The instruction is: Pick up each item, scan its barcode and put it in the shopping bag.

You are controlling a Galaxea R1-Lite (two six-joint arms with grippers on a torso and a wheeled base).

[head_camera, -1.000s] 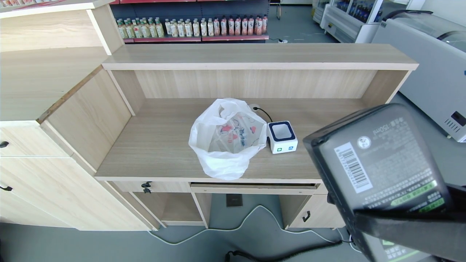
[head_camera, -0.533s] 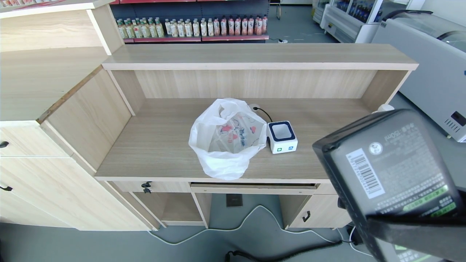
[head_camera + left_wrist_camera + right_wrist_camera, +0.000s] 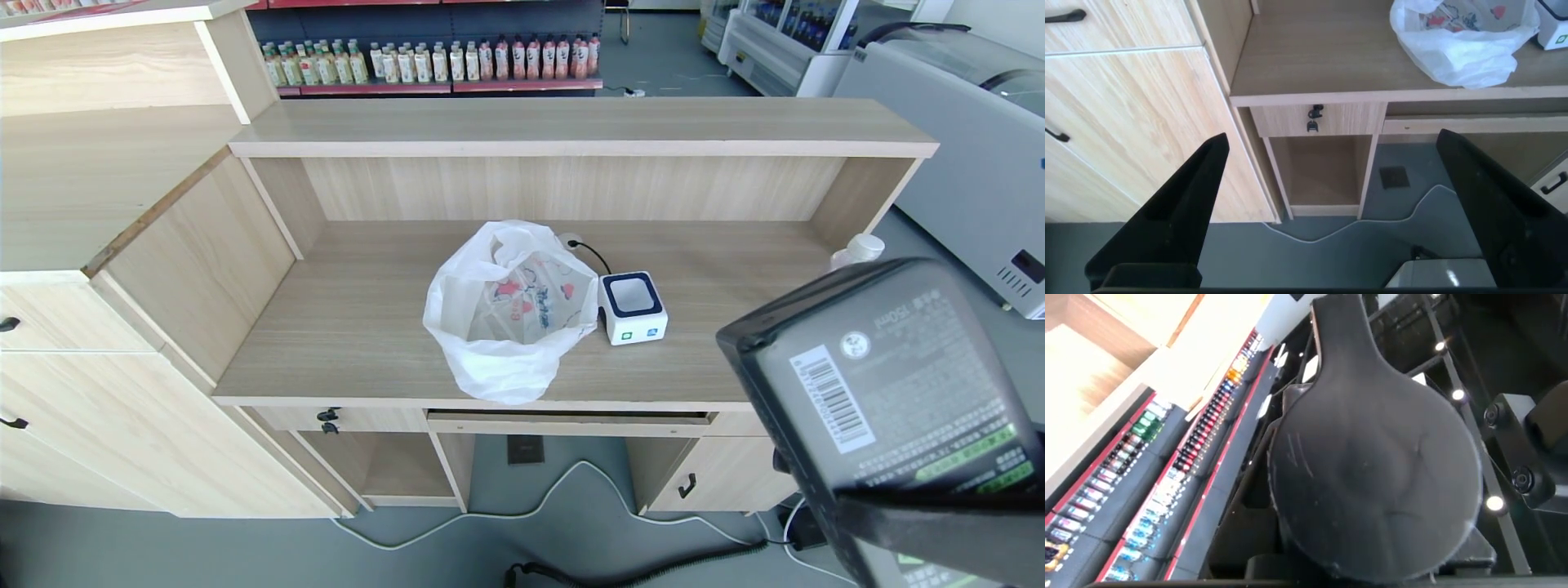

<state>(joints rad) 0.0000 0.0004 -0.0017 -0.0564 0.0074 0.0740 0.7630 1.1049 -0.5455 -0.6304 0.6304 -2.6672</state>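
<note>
A dark bottle (image 3: 882, 384) with a white barcode label hangs close to the head camera at the lower right, level with the counter's right end. My right gripper (image 3: 931, 510) is shut on it; a dark finger crosses its lower end. The right wrist view shows the bottle's (image 3: 1372, 482) round dark pump top from above. The white shopping bag (image 3: 506, 314) stands open mid-counter, with the small white scanner (image 3: 631, 307) just to its right. My left gripper (image 3: 1331, 212) is open and holds nothing, well above the counter top's height, in front of the counter.
The wooden counter (image 3: 351, 327) has a raised back ledge and side walls. A white cap (image 3: 864, 245) peeks out behind the dark bottle at the counter's right end. Cables lie on the floor under the desk. A tall cabinet (image 3: 98, 245) stands at the left.
The dark bottle in my right gripper has drifted right and slightly down in the head view, uncovering the white cap behind it. The bag and scanner have not moved.
</note>
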